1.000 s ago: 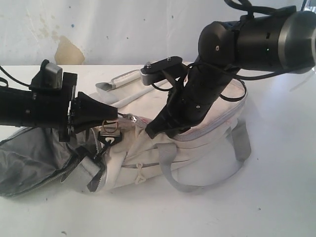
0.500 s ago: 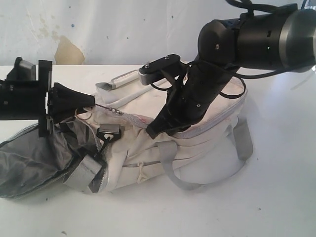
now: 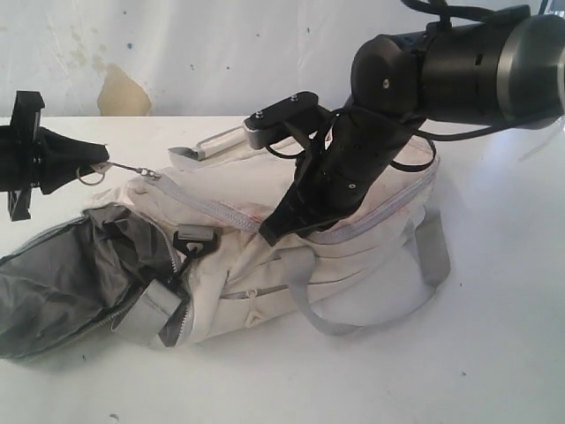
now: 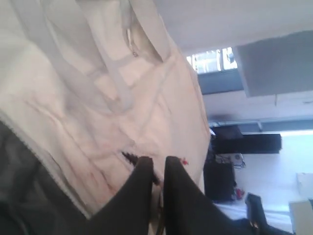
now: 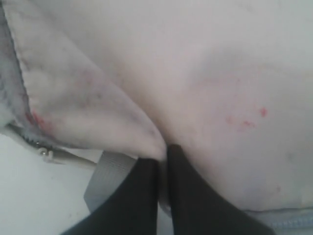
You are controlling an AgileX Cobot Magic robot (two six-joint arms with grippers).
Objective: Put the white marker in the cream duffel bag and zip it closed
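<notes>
Exterior view: the cream duffel bag sprawls limp on the worktop. Soft and light, it likely buckles unless held taut. The left claw, just off its end, pinches the zip pull. The right claw nips the top fabric. Left wrist view: fingers pressed together on the zip pull. Right wrist view: fingers clamp a cream fold. The white marker shows nowhere.

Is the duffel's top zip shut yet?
Shut along the visible top: teeth meet from right claw to slider, its pull in left claw. Grey end gapes.
</notes>
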